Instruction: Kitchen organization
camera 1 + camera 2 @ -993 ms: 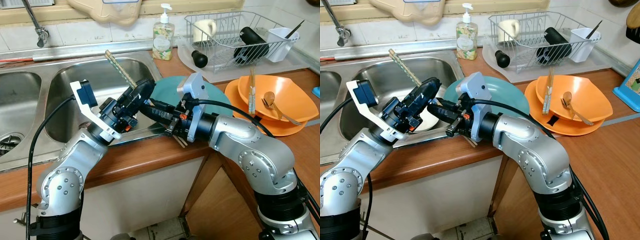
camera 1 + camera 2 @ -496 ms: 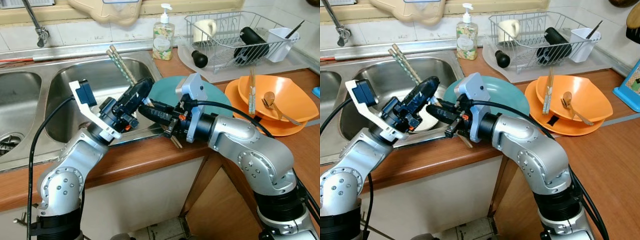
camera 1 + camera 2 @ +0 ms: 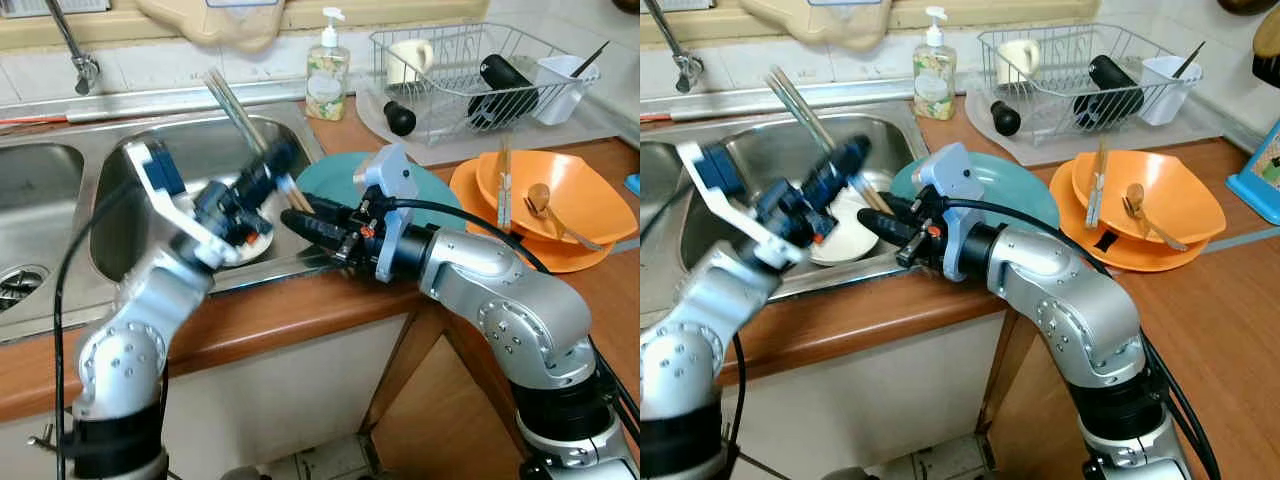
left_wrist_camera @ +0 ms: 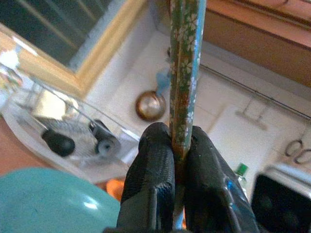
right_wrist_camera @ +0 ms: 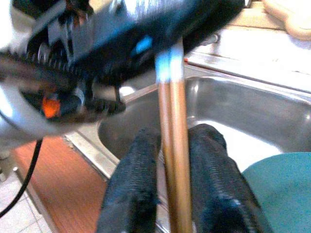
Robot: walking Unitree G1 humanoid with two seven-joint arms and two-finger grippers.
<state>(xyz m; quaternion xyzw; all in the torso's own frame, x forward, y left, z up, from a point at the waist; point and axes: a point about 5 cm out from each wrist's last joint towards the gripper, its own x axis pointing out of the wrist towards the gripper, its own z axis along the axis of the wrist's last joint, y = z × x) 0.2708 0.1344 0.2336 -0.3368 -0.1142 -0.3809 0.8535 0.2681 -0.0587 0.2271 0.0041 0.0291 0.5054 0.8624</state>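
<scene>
Two grippers on one pair of chopsticks, above the sink's edge.

Left gripper (image 4: 172,160) is clamped on the chopsticks (image 3: 232,105), whose long axis slants up and back over the sink (image 3: 130,170); their lower ends run between the right gripper (image 5: 170,160) fingers, which flank them with a visible gap. I judge the left arm controls them now, beside the teal plate (image 3: 335,180).

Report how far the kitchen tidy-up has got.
Done: a mug and black items sit in the dish rack. In hand: the left gripper is clamped on a pair of chopsticks above the sink, with the right gripper open around their lower end. Left: chopsticks and a wooden spoon in the orange bowls, the teal plate, a white dish in the sink.
</scene>
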